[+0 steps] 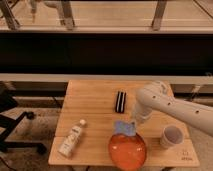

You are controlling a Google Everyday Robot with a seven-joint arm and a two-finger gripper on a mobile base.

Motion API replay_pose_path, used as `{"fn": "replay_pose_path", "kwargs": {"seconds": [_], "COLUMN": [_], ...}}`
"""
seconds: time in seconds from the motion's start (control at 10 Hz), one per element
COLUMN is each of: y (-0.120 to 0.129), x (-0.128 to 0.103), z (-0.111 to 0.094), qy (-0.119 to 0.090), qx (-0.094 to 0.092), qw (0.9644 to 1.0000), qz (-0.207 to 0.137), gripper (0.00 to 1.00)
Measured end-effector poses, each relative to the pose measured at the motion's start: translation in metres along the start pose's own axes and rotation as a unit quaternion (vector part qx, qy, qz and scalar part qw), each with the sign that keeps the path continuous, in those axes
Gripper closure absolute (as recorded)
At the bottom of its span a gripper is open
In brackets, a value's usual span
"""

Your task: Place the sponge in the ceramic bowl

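1. Closest to you is the ceramic bowl [127, 152]: big, round, shallow, glossy orange-red. It sits at the near edge of the table [95, 95], a bit right of the middle.
2. The sponge [123, 128] is a small, flat, soft-looking pad in light blue. It's at the bowl's far rim, with its lower edge overlapping that rim. From this angle you can't tell whether it touches the bowl or hangs just above it.
3. Your gripper [133, 121] is at the sponge's upper right corner, fingers pinched fully together on it, so the sponge looks held.
4. To the right of the bowl, close by but not touching it, a small whitish cup [171, 136] stands upright, its round mouth showing.
5. Over on the left, a white plastic bottle [72, 139] lies on its side, cap end pointing away from you.
6. The arm [165, 102] is smooth white with chunky rounded joints. It comes in from the right and bends down to the gripper.
7. Further back, a black rectangular bar [120, 101] lies flat near the table's middle, just left of the arm.
8. The tabletop itself is light wood in long slats.
9. A black chair [12, 127] is on the floor off the left side.
10. At the back, a dark horizontal band runs across the view, with metal posts [67, 15] above it.
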Motion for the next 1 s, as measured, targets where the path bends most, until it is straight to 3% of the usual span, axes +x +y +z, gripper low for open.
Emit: {"fn": "replay_pose_path", "kwargs": {"seconds": [1.0], "y": [0.0012], "x": [0.0025], "z": [0.0061], "qy": [-0.002], "qx": [-0.008], "qw": [1.0000], "qz": [-0.004], "gripper": [0.99]}}
